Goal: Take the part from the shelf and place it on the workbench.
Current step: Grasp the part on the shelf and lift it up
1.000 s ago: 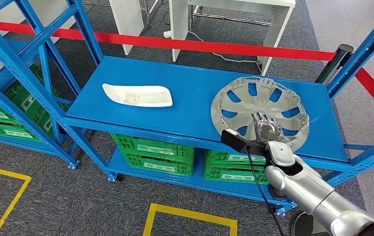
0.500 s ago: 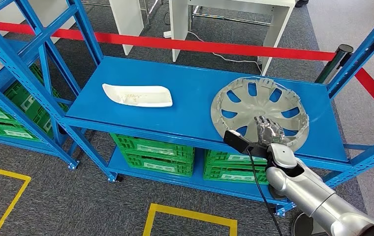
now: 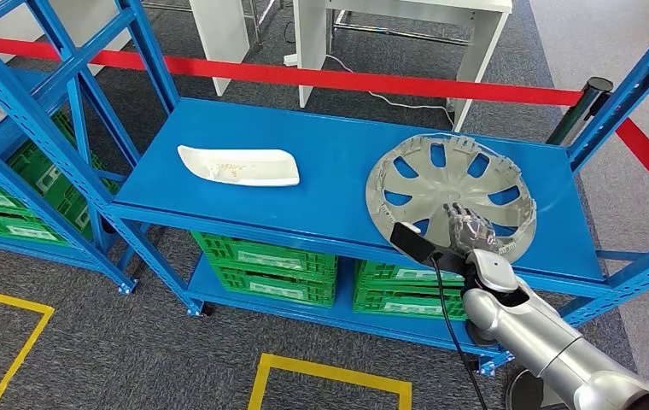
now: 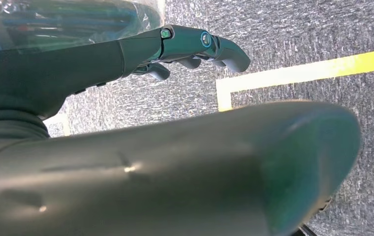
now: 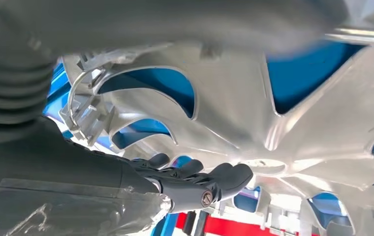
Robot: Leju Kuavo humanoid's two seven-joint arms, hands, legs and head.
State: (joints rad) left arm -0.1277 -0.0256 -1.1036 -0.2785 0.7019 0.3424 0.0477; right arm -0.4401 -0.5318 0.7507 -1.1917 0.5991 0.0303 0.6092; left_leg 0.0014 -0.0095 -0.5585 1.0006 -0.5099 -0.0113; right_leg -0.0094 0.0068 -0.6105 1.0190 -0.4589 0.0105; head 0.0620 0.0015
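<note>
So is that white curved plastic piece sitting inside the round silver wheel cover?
No, the white curved plastic piece lies apart on the blue shelf, left of the round silver wheel cover.

The hubcap [image 3: 451, 198] looks like silver plastic, smooth with a dull sheen. The shelf [image 3: 330, 162] is blue painted metal — evenly matt. The white part [image 3: 238, 165] seems smooth plastic, the floor [image 3: 116, 350] rough grey carpet, the crates [image 3: 266, 265] green ribbed plastic.

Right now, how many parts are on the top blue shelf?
2: a white part on the left side, and a silver wheel cover on the right, under the right hand.
</note>
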